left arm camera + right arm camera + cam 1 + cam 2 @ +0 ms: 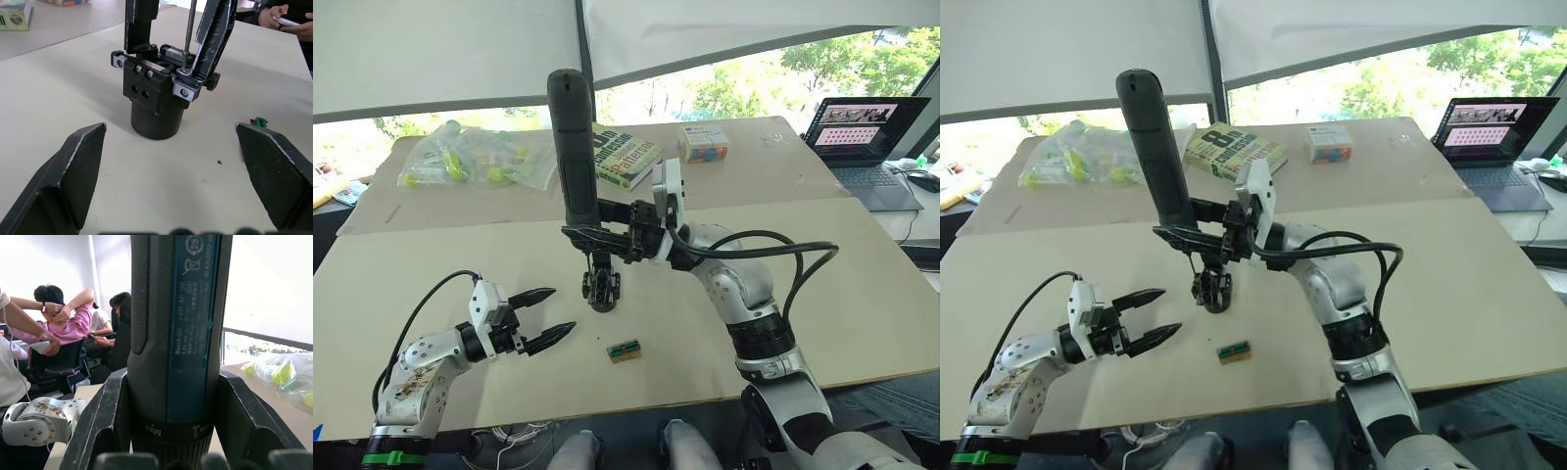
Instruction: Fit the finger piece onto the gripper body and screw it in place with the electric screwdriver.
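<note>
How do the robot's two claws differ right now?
The right gripper is shut on the electric screwdriver, held upright with its bit down on the gripper body; the left gripper holds nothing, its jaws open. The right one is raised above the table; the left one sits low beside the body. Both have two black fingers.

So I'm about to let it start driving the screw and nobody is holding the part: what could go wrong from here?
Likely risks:
1. The gripper body stands free on the table, and the open left gripper is apart from it, so torque could spin or tip it.
2. The right gripper holds the tall electric screwdriver low down; it may lean, and the bit could slip off the screw.
</note>
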`<action>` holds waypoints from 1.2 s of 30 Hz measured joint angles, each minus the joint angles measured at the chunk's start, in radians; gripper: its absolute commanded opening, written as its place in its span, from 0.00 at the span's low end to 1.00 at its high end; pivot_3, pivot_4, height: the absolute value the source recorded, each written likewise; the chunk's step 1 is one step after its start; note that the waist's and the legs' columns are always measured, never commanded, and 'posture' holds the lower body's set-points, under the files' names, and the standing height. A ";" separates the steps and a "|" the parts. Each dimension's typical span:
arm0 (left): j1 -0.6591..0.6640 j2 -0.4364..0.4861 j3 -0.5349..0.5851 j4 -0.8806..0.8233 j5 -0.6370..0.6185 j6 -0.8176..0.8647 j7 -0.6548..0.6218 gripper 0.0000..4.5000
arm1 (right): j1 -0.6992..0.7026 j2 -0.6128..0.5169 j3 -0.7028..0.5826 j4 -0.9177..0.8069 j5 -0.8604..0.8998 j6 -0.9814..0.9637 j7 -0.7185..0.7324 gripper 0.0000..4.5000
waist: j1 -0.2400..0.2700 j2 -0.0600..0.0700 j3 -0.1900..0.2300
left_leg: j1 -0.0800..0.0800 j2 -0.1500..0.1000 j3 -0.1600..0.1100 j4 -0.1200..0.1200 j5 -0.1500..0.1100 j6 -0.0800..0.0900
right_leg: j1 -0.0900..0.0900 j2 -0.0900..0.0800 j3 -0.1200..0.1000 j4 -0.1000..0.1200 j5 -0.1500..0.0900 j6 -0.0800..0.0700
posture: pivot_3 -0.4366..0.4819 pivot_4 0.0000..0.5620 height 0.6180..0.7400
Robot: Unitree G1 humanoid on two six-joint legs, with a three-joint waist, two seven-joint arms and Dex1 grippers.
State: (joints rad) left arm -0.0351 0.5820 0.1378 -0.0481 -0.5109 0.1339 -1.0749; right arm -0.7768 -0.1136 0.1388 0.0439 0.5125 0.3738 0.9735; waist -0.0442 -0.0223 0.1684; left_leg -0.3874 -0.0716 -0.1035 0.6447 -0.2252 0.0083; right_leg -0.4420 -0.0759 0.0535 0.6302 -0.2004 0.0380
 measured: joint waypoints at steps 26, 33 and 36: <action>-0.003 -0.014 -0.004 0.024 0.001 -0.026 -0.013 1.00 | 0.005 -0.004 0.002 0.006 -0.029 -0.038 0.007 0.43 | 0.000 0.000 0.000 | 0.000 0.000 0.000 0.000 0.000 0.000 | 0.000 0.000 -0.002 0.000 0.000 0.000 | 0.48 0.27 1.00; -0.004 -0.015 -0.004 0.023 0.001 -0.025 -0.006 1.00 | 0.006 -0.004 0.004 0.006 -0.029 -0.038 0.008 0.43 | 0.000 0.000 0.000 | 0.000 0.000 0.000 0.000 0.000 0.000 | 0.000 0.000 -0.002 0.000 0.000 -0.001 | 0.48 0.27 1.00; -0.006 -0.018 -0.005 0.023 0.001 -0.025 -0.004 1.00 | 0.012 -0.005 0.005 0.006 -0.029 -0.038 0.009 0.43 | 0.000 0.000 0.000 | 0.000 0.000 0.000 0.000 0.000 0.000 | 0.000 -0.001 -0.002 0.000 0.000 -0.001 | 0.48 0.27 1.00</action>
State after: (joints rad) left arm -0.0416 0.5640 0.1332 -0.0247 -0.5101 0.1090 -1.0790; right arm -0.7647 -0.1185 0.1440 0.0503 0.4834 0.3359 0.9830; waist -0.0441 -0.0223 0.1683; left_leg -0.3873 -0.0715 -0.1035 0.6447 -0.2252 0.0082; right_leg -0.4420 -0.0765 0.0511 0.6303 -0.2001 0.0375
